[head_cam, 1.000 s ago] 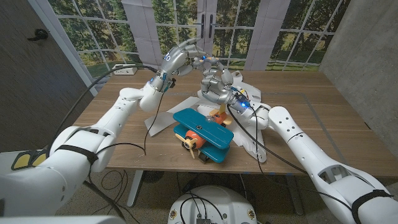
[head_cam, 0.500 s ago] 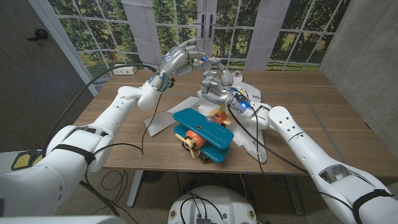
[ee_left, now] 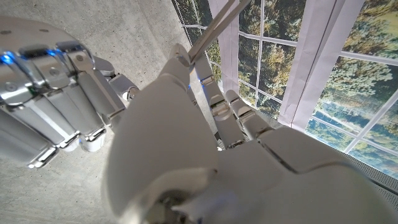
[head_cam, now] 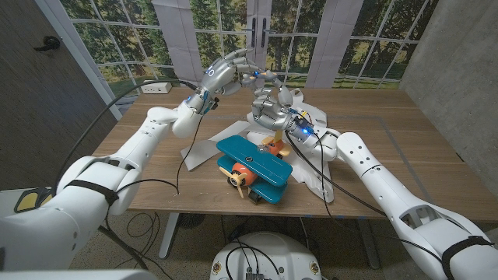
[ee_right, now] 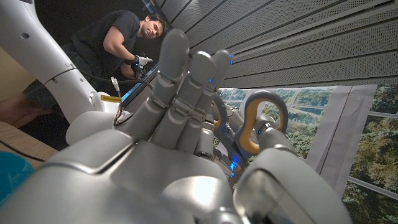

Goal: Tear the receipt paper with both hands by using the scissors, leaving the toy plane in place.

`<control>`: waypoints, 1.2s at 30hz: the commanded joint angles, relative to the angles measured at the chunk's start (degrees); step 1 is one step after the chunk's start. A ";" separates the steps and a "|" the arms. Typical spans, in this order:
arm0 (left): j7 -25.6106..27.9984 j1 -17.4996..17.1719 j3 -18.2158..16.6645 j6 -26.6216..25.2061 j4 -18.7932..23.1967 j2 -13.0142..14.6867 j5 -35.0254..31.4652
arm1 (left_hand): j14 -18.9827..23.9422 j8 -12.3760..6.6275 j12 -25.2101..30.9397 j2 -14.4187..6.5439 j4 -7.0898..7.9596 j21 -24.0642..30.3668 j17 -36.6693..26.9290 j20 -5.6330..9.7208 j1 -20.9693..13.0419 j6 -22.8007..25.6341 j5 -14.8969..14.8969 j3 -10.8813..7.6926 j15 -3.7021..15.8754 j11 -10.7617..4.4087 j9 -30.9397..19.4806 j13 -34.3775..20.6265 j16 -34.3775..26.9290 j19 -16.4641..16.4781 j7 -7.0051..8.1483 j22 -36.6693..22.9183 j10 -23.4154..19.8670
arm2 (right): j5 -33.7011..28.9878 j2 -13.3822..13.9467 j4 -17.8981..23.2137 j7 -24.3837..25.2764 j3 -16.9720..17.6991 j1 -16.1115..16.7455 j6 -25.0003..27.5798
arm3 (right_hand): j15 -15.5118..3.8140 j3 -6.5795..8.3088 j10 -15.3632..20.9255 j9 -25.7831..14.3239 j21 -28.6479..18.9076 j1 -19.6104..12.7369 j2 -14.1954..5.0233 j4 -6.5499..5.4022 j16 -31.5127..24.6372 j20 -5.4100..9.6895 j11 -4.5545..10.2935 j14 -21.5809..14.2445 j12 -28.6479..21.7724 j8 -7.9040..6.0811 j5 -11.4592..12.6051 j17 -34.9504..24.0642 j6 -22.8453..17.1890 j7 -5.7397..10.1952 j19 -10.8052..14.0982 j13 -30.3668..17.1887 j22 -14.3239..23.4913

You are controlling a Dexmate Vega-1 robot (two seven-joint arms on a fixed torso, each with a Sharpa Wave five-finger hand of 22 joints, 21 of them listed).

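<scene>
Both hands are raised over the far middle of the table and meet around the scissors [head_cam: 269,76]. My left hand [head_cam: 228,72] pinches them at its fingertips; a metal blade [ee_left: 214,28] sticks out past its thumb. My right hand [head_cam: 268,105] is curled below them, and its thumb [ee_right: 292,183] sits at the grey and yellow handle loop [ee_right: 260,118]. Crumpled white receipt paper [head_cam: 313,123] lies on the table under the hands. The teal toy plane [head_cam: 253,167] stands on the paper in front of them, untouched.
More paper [head_cam: 201,152] spreads left of the plane. Black cables run along both arms. A white power strip [head_cam: 156,88] lies at the table's far left. A person [ee_right: 124,37] shows behind the arm in the right wrist view.
</scene>
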State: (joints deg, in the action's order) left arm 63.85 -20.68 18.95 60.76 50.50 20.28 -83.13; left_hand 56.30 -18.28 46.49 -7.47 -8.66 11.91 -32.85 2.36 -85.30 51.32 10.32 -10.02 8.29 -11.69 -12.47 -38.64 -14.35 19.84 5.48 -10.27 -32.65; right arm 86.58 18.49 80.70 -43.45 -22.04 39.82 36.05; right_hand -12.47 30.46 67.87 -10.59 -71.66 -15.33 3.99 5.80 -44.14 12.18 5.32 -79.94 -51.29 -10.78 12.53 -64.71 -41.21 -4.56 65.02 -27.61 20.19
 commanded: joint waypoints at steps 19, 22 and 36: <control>0.15 0.38 -1.67 1.79 -2.28 -1.20 0.62 | -0.12 -1.83 0.42 -1.29 0.27 0.22 -0.28 5.15 -1.58 8.78 0.35 -0.38 5.50 0.07 -10.15 -0.34 -0.22 0.39 -1.04 -0.26 0.79 | -2.05 -0.82 -2.41 -1.77 0.57 -0.92 -2.30 | -0.17 -1.00 -0.42 -0.25 -0.69 -3.97 3.43 2.61 -0.27 0.17 -0.03 -0.21 -0.42 -0.15 0.23 1.58 -3.06 0.29 0.28 1.29 -0.94; 0.15 0.57 -0.90 1.20 -2.51 -0.96 0.49 | -0.13 -1.84 0.47 -1.31 0.29 0.22 -0.31 5.17 -1.58 8.81 0.35 -0.38 5.51 0.06 -10.14 -0.39 -0.21 0.37 -0.99 -0.26 0.81 | -1.40 -0.94 -1.42 -1.94 0.89 -0.47 -2.14 | -0.17 -0.77 -0.57 -0.26 -0.72 -4.58 2.95 2.63 -0.30 0.18 0.19 -0.09 -0.64 -0.09 0.28 1.65 -3.16 0.53 0.19 0.95 -0.98; 0.15 0.92 0.81 0.20 -2.60 -0.53 0.47 | -0.17 -1.87 0.61 -1.35 0.31 0.24 -0.51 5.14 -1.65 8.90 0.39 -0.38 5.51 0.04 -10.05 -0.37 -0.21 0.33 -0.76 -0.28 0.93 | 1.47 -1.37 1.54 -0.76 0.97 1.41 -0.63 | -0.12 0.00 0.68 -0.51 -2.92 -6.10 -0.41 1.63 -4.88 0.09 2.42 -0.72 -2.66 0.12 -0.36 -2.95 -3.35 2.15 -0.47 -0.79 1.69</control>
State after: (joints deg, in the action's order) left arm 64.15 -19.92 18.54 61.74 47.95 19.40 -82.26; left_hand 56.21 -18.36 46.84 -7.09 -8.52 11.91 -33.22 2.36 -85.69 54.52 10.45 -10.15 8.20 -11.56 -1.71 -38.90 -14.65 19.84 5.41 -10.26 -31.75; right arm 86.29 17.24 80.08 -45.37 -21.20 40.07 34.42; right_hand -12.59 30.22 68.17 -10.82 -73.88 -21.67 4.58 7.82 -47.73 12.19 7.30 -80.46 -53.42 -10.79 12.44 -66.22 -44.15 -2.66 64.98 -27.99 20.94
